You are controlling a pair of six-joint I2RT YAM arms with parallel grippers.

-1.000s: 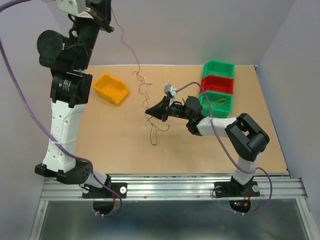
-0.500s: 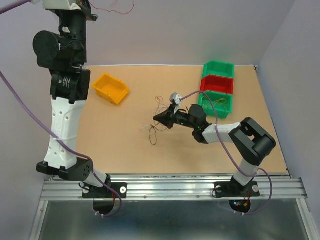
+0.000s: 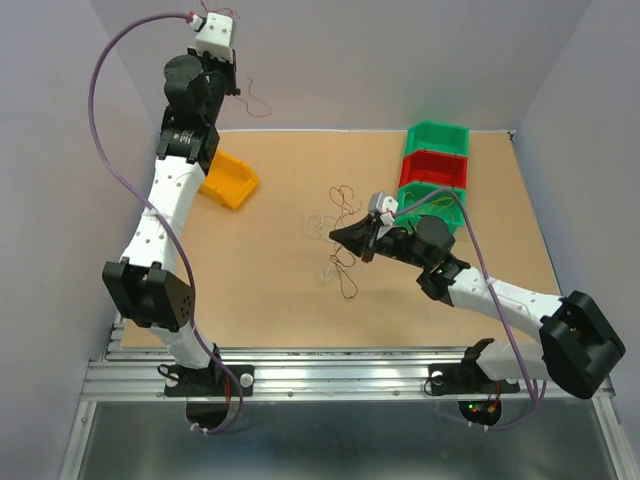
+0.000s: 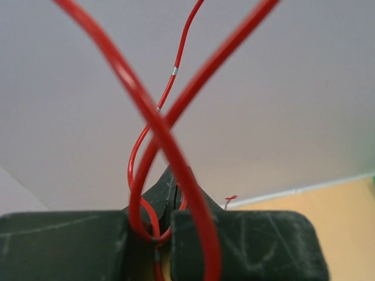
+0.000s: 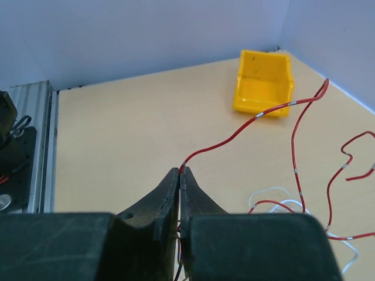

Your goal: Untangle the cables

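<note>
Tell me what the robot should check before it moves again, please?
1. Left gripper shut on the red cable: ok.
2. Red cable hanging clear of the pile of cables: ok, judging by the top view.
3. Right gripper shut on a second red cable: ok.
4. Pile fully untangled: not ok, loops cross each other.
5. Other strands caught in the right gripper: cannot tell.
</note>
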